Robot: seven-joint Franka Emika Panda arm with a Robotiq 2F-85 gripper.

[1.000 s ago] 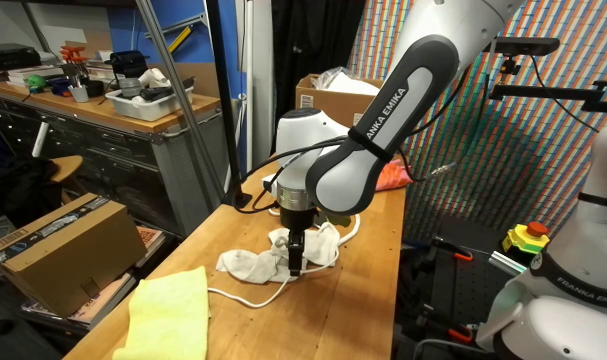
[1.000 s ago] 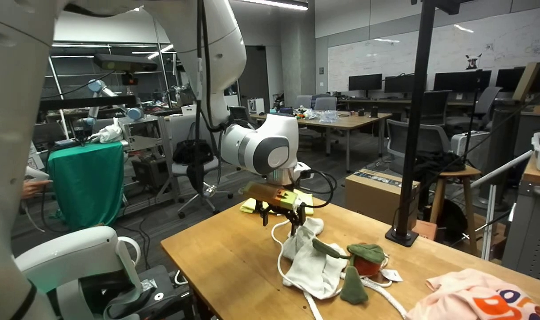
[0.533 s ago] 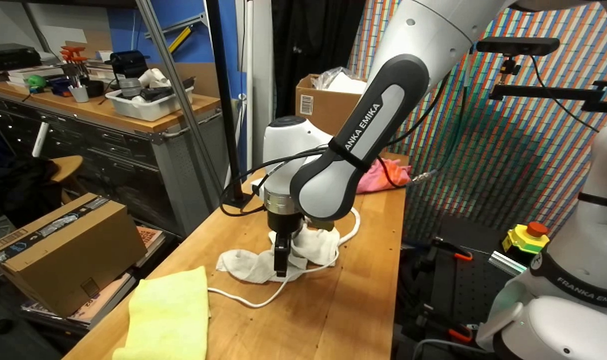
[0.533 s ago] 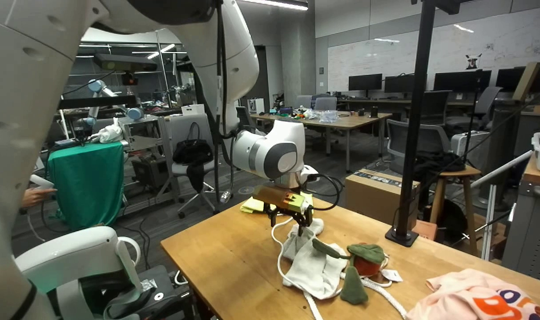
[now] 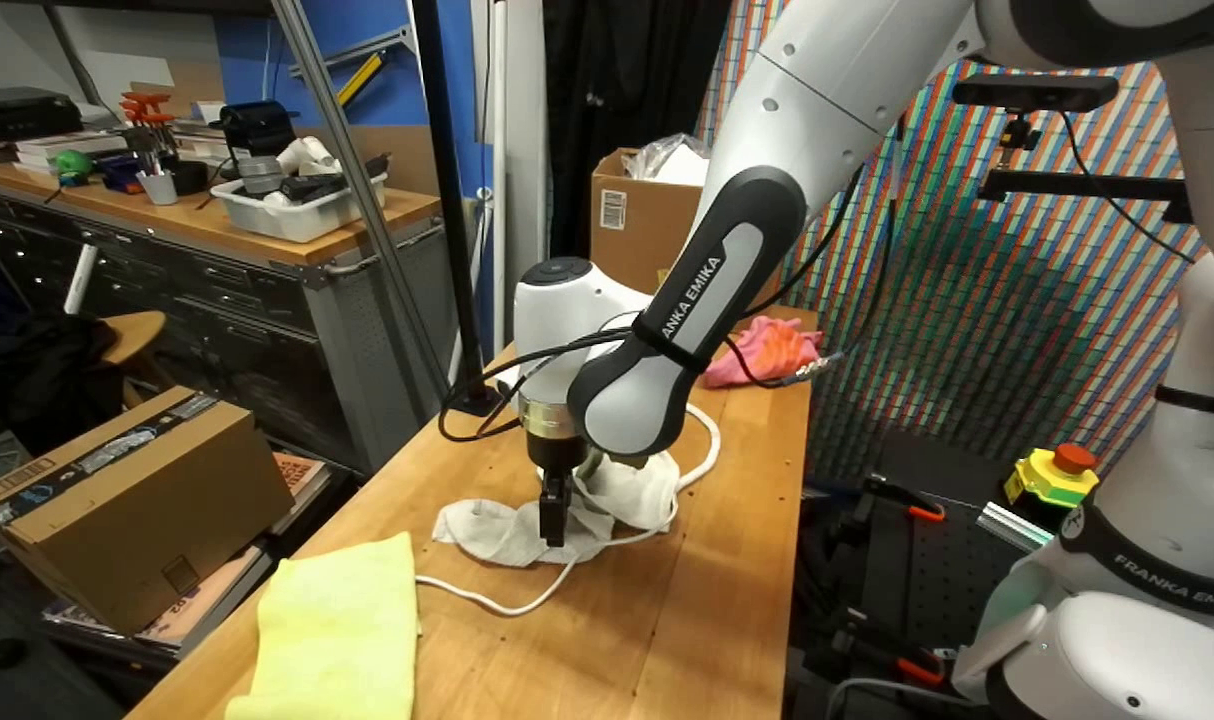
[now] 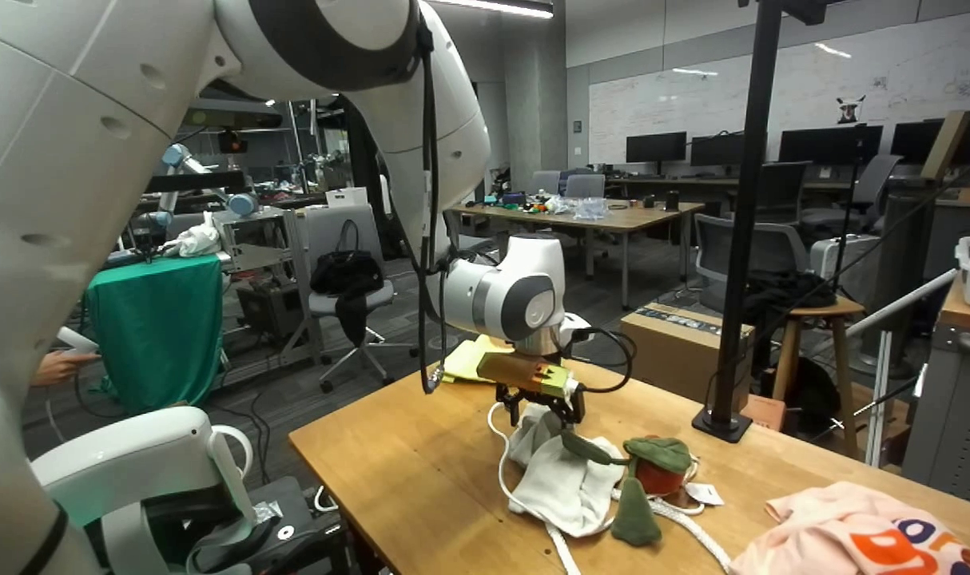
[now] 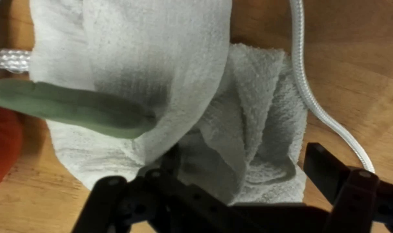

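My gripper (image 5: 554, 538) points down over a crumpled white cloth (image 5: 497, 530) on the wooden table. In an exterior view the gripper (image 6: 546, 417) has its two black fingers apart above the far part of the white cloth (image 6: 565, 485). In the wrist view the gripper (image 7: 243, 157) is open, with folds of the white cloth (image 7: 135, 42) between the fingers. The left finger's tip is partly hidden by the cloth; whether it touches is unclear. A green plush piece (image 7: 73, 108) lies on the cloth, and a red-orange plush (image 7: 2, 145) is beside it.
A white cord (image 6: 502, 471) loops around the cloth. A yellow cloth (image 5: 337, 620) lies at one table end. A pink cloth (image 6: 860, 527) and a cardboard box (image 5: 652, 220) are toward the other. A black post (image 6: 737, 239) stands at the table's edge.
The arm has moved and lowered; the gripper shifted left in an exterior view, and right and down in an exterior view, onto the cloth area. The fingers stay apart. The cloths and plush have not moved.
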